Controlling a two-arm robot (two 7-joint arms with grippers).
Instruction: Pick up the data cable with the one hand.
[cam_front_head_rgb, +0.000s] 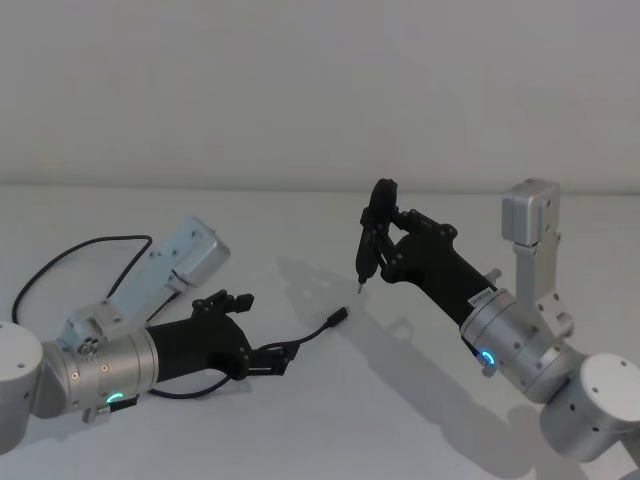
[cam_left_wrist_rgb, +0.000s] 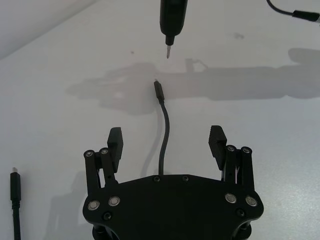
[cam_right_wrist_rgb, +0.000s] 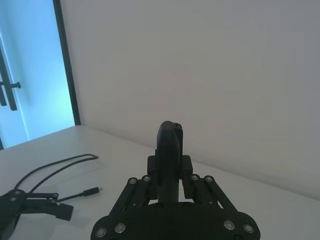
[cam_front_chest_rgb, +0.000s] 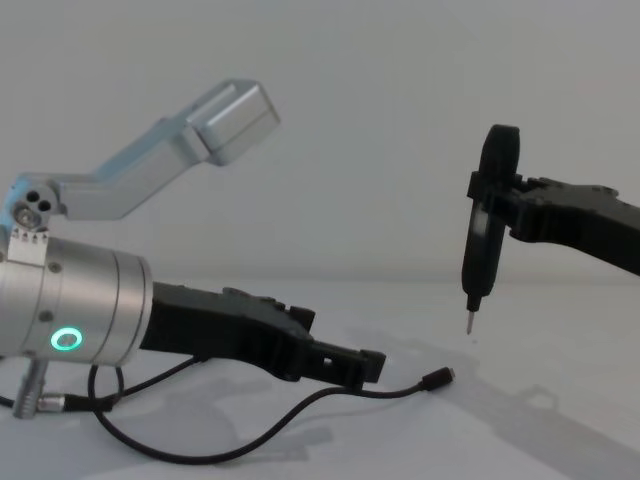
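**Left gripper lined up on the cable, nothing pinched yet**

The left gripper (cam_left_wrist_rgb: 166, 142), the black plastic two-finger one on the thick silver cylinder with the green ring, sits low over the white desk (cam_front_head_rgb: 330, 440) with its fingers (cam_left_wrist_rgb: 116, 142) spread wide. The data cable (cam_left_wrist_rgb: 162, 130), a thin floppy black cord ending in a small metal-tipped plug, runs straight between those fingers, and its plug end pokes out in front.

I'd call this the pre-grasp. Next move is probably to settle lower if needed, squeeze on the cord behind the plug, then lift.

The right gripper (cam_front_head_rgb: 385, 225) is raised off to the side, clamped on an upright black pen-like tool (cam_front_head_rgb: 367, 255).
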